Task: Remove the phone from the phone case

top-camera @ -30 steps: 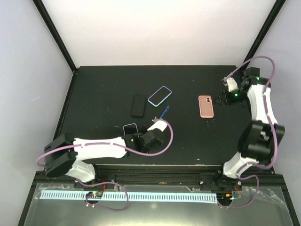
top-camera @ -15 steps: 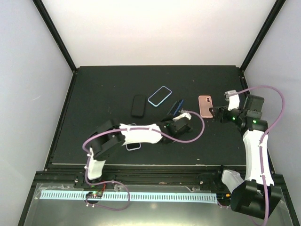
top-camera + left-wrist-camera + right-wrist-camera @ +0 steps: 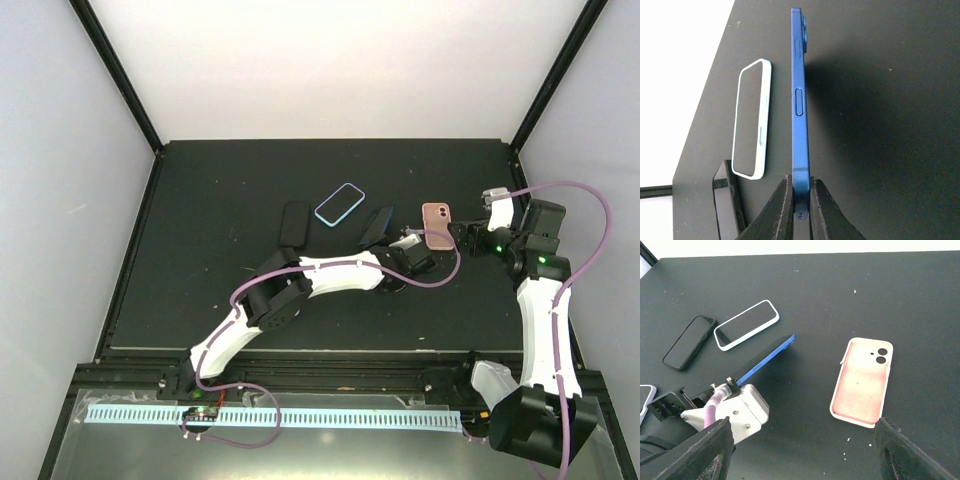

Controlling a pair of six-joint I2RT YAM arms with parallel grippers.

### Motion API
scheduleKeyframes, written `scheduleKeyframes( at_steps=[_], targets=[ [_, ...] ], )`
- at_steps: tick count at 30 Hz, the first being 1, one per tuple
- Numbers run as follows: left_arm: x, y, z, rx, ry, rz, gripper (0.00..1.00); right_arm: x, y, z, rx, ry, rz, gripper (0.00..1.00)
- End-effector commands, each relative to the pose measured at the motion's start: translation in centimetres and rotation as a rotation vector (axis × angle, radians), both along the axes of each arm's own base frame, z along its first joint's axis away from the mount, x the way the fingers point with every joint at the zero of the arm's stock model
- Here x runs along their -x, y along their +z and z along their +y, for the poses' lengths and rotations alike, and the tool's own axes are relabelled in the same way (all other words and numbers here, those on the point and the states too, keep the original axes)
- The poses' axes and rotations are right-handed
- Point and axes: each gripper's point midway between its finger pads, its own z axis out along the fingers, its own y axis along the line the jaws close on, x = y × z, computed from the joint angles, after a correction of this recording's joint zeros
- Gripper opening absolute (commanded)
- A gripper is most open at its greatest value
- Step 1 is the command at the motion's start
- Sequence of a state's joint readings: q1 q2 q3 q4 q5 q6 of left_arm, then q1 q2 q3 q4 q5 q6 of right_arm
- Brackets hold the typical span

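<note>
- Because the left tool [image 3: 800, 182] is clamped tight on only the bottom end of the slim blue phone [image 3: 799, 100], the phone has a long unsupported length. It is carried on edge above the black desk [image 3: 220, 180]. A fast swing or a jolt could make it pivot or slide out and drop.
- The empty pink phone case [image 3: 862, 382] lies hollow side up on the desk, near the held phone. The right tool [image 3: 802, 422] hovers at its near end, spread wide and holding nothing. Both arms meet closely here, so a careless move could knock them together or shove the case.
- A light-blue-rimmed phone [image 3: 751, 120] lies flat just left of the held phone. Lowering on that side could land one phone on the other.
</note>
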State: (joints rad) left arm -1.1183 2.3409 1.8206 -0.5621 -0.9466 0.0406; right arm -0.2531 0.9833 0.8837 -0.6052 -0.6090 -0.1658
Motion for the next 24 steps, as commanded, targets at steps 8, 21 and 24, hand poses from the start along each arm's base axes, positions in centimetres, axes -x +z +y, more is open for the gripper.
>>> scheduleKeyframes(
  at_steps=[8,21,24],
  targets=[
    [-0.2,-1.7,-2.0,0.072,0.033,0.096,0.1,-0.4,0.6,-0.2,-0.004,-0.007,-0.026,0.78],
    [1.4,-1.8,-5.5,0.344,-0.041,0.333,0.39,-0.3,0.7,-0.4,0.004,-0.019,-0.028,0.78],
    [1.3,-0.7,-5.4,0.435,-0.037,0.394,0.53,-0.2,0.7,-0.4,0.005,-0.018,-0.035,0.78]
  ],
)
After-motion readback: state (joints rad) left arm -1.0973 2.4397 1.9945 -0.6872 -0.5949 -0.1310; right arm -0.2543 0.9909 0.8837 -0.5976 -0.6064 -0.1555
